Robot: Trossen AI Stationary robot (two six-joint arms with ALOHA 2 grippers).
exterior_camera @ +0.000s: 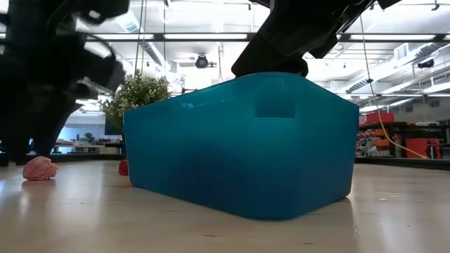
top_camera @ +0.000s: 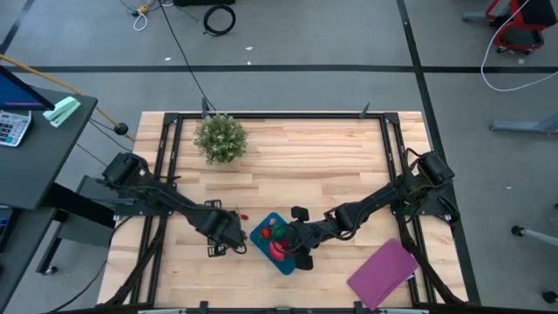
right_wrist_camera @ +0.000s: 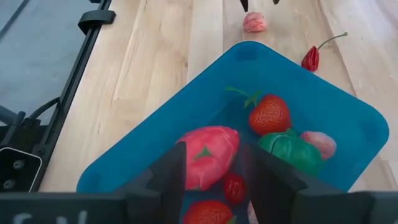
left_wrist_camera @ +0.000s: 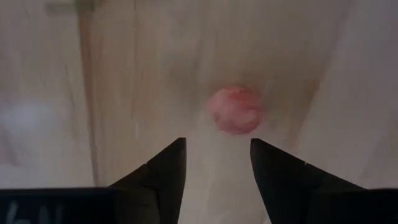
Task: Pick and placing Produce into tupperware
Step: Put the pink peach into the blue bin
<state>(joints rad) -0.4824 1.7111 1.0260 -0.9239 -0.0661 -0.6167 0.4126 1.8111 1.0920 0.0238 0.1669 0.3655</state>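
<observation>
We see the left gripper (left_wrist_camera: 214,163) with fingers apart over a pink fruit (left_wrist_camera: 235,109) on the table (top_camera: 305,153). The right gripper (right_wrist_camera: 211,177), fingers apart too, hangs over the tub (right_wrist_camera: 348,118), which holds a strawberry (right_wrist_camera: 269,114) and more fruit.

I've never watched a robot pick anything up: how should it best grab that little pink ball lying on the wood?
Probably from straight above, across its widest middle. The pink piece is small and round, lying free on bare table, so no side looks better. The left gripper is open right by it; its fingers would close on opposite flanks.
</observation>
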